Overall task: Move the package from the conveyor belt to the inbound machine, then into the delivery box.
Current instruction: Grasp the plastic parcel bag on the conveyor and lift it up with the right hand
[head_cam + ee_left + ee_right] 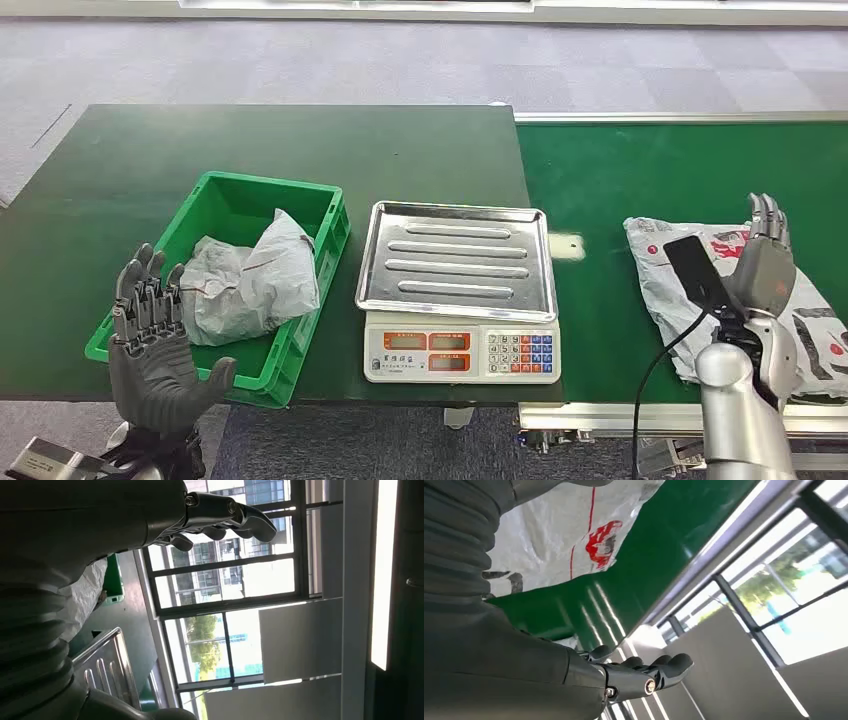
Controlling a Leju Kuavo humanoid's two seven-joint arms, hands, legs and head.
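Right hand is hovering over the white package on the green conveyor belt, fingers apart, gripping nothing. Left hand is standing palm-up, fingers spread, beside the green bin holding bagged parcels. The scale is sitting between.

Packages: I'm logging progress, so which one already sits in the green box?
The crumpled grey package lies inside the green box; the flat printed package lies on the conveyor belt.
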